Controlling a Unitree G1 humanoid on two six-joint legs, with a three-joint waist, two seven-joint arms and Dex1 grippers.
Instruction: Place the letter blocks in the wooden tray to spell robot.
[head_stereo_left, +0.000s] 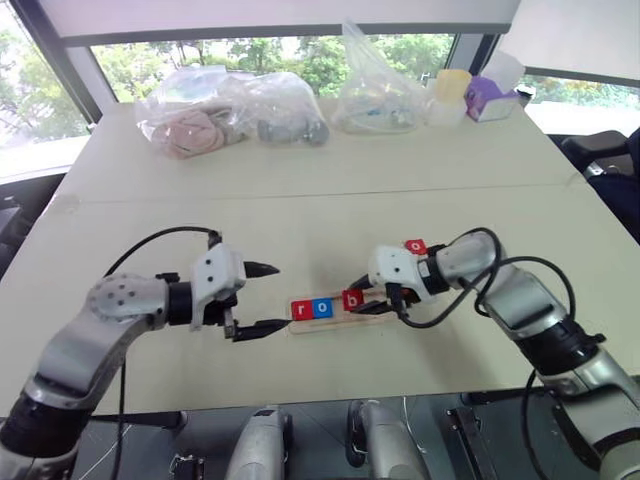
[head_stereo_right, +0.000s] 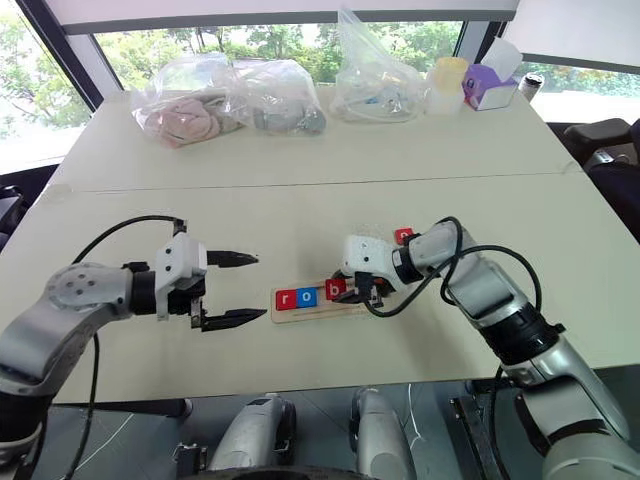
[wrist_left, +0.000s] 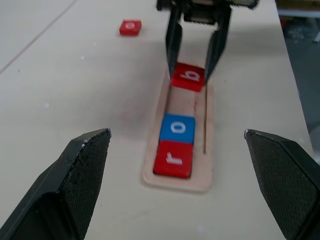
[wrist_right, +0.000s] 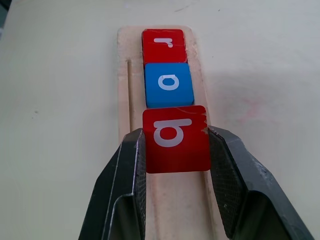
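The pale table (head_stereo_left: 330, 215) runs across most of the head view. Along its far edge at the upper part of the frame sit clear plastic bags (head_stereo_left: 232, 118) of soft items, and at the upper right a purple box (head_stereo_left: 490, 98).

The left arm (head_stereo_left: 95, 335) enters from the lower left, bent at the elbow, forearm reaching toward the centre, wrist roughly level and aimed rightward. The left gripper (head_stereo_left: 262, 298) hangs just left of the tray's near end with its two black fingers (wrist_left: 75, 180) spread wide apart, gripping nothing.

The right arm (head_stereo_left: 545, 320) comes in from the lower right, forearm angled up and leftward, wrist tipped downward toward the centre of the frame. The right gripper (wrist_right: 176, 145) has its fingers pressed against both sides of the red b block (wrist_right: 175, 138), clamped on it over the tray's slot, right behind the blue tile.

The wooden tray (head_stereo_left: 335, 318) lies in the lower centre, long and narrow, between the two grippers. At its left end lies the red r block (head_stereo_left: 301, 309), and touching it the blue o block (head_stereo_left: 322, 308).

A red o block (head_stereo_left: 416, 246) lies loose on the table, just above the right wrist in the frame, apart from the tray.
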